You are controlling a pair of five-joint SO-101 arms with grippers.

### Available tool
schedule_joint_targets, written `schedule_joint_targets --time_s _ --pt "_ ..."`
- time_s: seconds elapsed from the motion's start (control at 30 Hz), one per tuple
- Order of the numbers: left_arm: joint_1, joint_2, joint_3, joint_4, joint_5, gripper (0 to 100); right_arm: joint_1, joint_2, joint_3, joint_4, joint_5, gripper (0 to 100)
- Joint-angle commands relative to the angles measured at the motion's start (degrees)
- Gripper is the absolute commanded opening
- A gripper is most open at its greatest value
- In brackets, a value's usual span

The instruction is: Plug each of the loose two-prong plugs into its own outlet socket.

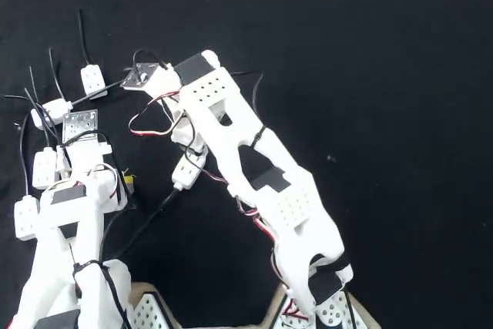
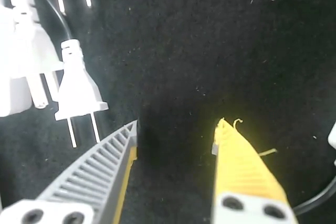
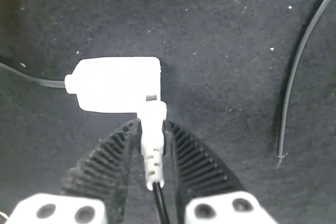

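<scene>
Closest to the right wrist lens, the right pincer [image 3: 152, 129] is clamped on a white plug [image 3: 151, 121], one ridged finger on each side of its neck. The plug's nose meets the side of a white socket block [image 3: 118, 85] lying on the black desk [image 1: 385, 113]; how deep the prongs sit cannot be told.

The likely trouble is that the block lies loose on the cloth with nothing bracing it, so a push may slide it away instead of seating the plug. A slightly skewed plug could also bend its prongs or jam.

From above, the right arm [image 1: 254, 167] stretches from the near edge toward the far left, wrist bent down at the block. The left arm [image 1: 65, 213] sits low at the left, and the left pincer [image 2: 176, 129] hangs with fingers apart over bare cloth, loose plugs [image 2: 79, 90] lying near it.
</scene>
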Motion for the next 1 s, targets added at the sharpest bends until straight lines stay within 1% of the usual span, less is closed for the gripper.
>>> schedule_joint_targets --time_s 0.0,0.2,0.33,0.77,0.97 --pt "1.0 -1.3 -0.5 -0.3 -0.7 24 -2.5 0.3 -0.7 1.7 -0.8 1.1" --pt "1.0 -1.3 -0.5 -0.3 -0.7 24 -2.9 0.1 -0.8 1.8 -1.0 1.1" --pt "1.0 -1.4 -0.5 -0.3 -0.7 24 -2.9 0.2 -0.7 1.9 -3.6 1.1" --pt "0.9 -1.4 -0.5 -0.3 -0.8 24 -3.3 0.3 -0.4 1.9 -3.3 1.1" --pt "0.9 -1.4 -0.5 -0.3 -0.8 24 -6.6 0.4 3.6 1.7 -1.3 1.1"
